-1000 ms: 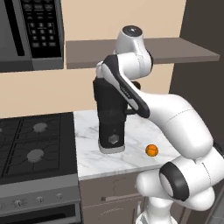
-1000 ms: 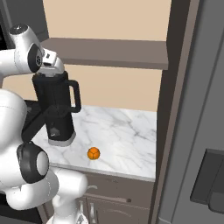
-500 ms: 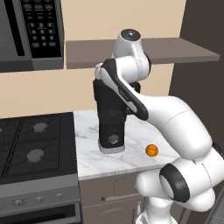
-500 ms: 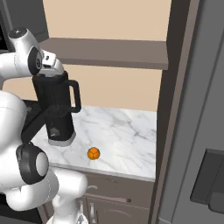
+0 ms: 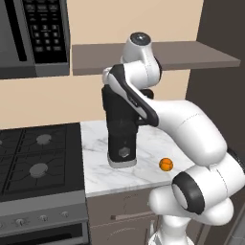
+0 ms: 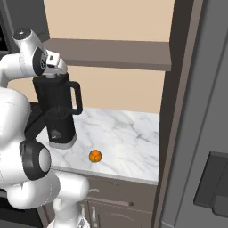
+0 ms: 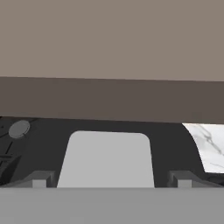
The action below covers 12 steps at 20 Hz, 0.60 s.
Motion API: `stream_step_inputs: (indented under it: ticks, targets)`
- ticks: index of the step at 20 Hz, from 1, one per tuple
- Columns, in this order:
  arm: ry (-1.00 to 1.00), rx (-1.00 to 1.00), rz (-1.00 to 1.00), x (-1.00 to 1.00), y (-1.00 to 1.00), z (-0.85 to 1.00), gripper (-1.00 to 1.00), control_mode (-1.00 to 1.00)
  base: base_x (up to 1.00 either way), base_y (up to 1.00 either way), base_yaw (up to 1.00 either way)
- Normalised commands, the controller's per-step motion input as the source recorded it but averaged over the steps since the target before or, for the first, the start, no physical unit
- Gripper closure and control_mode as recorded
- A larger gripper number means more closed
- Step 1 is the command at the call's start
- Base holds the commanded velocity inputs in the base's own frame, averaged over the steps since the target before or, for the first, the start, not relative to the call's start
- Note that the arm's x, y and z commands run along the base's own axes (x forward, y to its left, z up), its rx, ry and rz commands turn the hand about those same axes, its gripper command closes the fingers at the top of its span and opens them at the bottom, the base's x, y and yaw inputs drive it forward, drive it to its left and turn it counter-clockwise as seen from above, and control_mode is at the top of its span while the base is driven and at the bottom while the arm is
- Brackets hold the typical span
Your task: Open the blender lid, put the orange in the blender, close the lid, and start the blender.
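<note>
One orange (image 5: 165, 164) is seen on the white marble counter (image 5: 143, 143), near its front edge and a little apart from the blender (image 5: 121, 129), on the side away from the stove (image 5: 38, 162); in the right base view the same orange (image 6: 95, 156) lies in front of and beside the blender (image 6: 57, 113), not touching its light grey foot. The blender is stood upright on the counter, with its round silvery knob (image 5: 124, 152) turned toward the front and its loop handle (image 6: 76, 98) on the side facing the tall dark cabinet (image 6: 187, 111). The blender lid (image 7: 52, 144) is seated on the jar — in the hand view its black top is seen close up, with the light grey square plug (image 7: 107, 159) at its centre. The gripper (image 7: 109, 183) is held just above the lid, under the brown shelf (image 6: 111, 52), with a dark fingertip (image 7: 39, 179) on each side of the plug; the fingers are spread wider than the plug, and whether they touch the lid cannot be told. A microwave (image 5: 33, 36) is mounted above the stove.
</note>
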Motion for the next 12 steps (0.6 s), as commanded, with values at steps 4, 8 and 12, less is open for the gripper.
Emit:
stream_step_inputs:
  ticks: [4,8,12]
  targets:
    - [0.0,0.0,0.0,0.12,0.13,-0.13,-1.0,-1.0,0.0,0.0,0.0]
    - [0.0,0.0,0.0,-0.02,0.03,-0.31,-1.0,-1.0,0.0,0.0,0.0]
    - [0.0,0.0,0.0,-0.05,0.0,-0.51,1.0,-1.0,0.0,0.0,0.0]
